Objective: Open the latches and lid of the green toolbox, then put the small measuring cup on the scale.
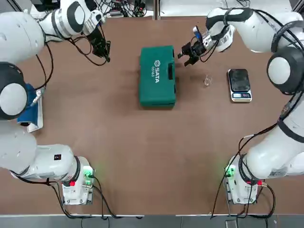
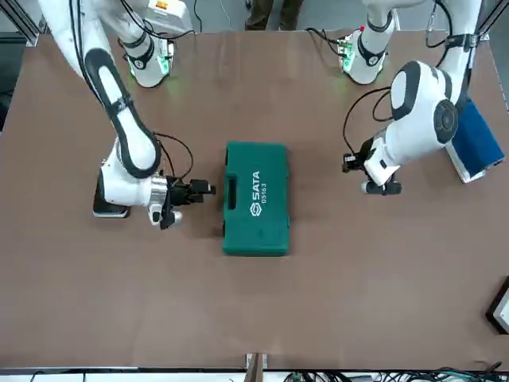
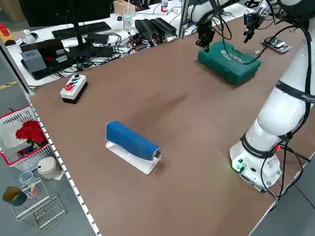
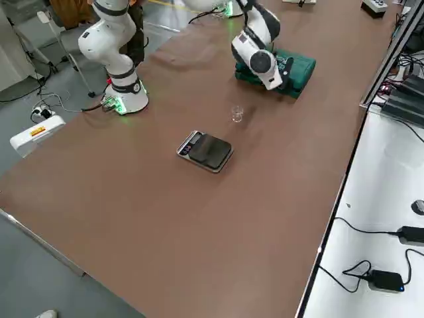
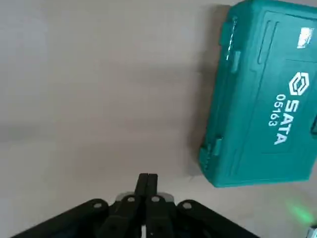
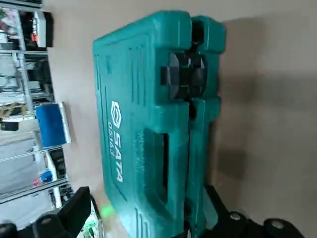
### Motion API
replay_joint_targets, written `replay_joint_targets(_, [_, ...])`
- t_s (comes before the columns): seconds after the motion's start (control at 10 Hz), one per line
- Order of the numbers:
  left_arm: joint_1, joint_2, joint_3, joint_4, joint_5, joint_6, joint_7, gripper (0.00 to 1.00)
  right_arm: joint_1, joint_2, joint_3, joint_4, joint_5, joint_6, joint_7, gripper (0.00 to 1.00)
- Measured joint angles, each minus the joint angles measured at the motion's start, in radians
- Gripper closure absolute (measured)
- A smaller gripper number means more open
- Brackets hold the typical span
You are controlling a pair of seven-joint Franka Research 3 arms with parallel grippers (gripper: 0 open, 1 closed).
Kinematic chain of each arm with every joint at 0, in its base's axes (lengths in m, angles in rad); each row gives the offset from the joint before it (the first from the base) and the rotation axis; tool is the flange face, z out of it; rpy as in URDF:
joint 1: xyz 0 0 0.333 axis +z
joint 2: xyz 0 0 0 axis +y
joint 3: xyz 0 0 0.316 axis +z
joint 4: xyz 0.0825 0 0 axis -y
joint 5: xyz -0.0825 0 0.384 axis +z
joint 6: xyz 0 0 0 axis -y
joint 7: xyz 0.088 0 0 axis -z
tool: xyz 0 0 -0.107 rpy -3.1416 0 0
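Clearly latch-opening step, nothing undone yet. Left gripper (image 1: 105,51) closed, empty, hovering far-left of green toolbox (image 1: 157,76). Toolbox at worktop (image 1: 142,152) centre, lid (image 2: 256,195) shut, logo up. Right gripper (image 1: 189,53) open, just off toolbox's far-right corner, facing black latch (image 6: 185,74). Small measuring cup (image 1: 207,80) upright between toolbox and scale (image 1: 239,84), apart from both. Next: right gripper must reach latch, flip it free.
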Motion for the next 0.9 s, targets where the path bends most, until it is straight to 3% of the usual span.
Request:
replay_joint_targets(0.3, [-0.002,-0.001,-0.003,-0.066,-0.010,0.028,0.016,0.99,0.023,0.102,0.005,0.001,0.190,0.004,-0.207,0.00])
replay_joint_targets(0.6, [-0.009,0.009,-0.014,-0.085,-0.012,0.097,0.019,0.99,0.037,0.109,0.012,0.004,0.222,0.006,-0.214,0.02])
replay_joint_targets(0.8, [-0.045,0.052,-0.021,-0.087,-0.016,0.199,-0.020,0.99,0.037,0.109,0.022,0.005,0.238,0.006,-0.215,0.12])
replay_joint_targets(0.9, [-0.068,0.082,-0.023,-0.087,-0.016,0.242,-0.043,0.99,0.037,0.111,0.022,0.004,0.239,0.014,-0.215,0.27])
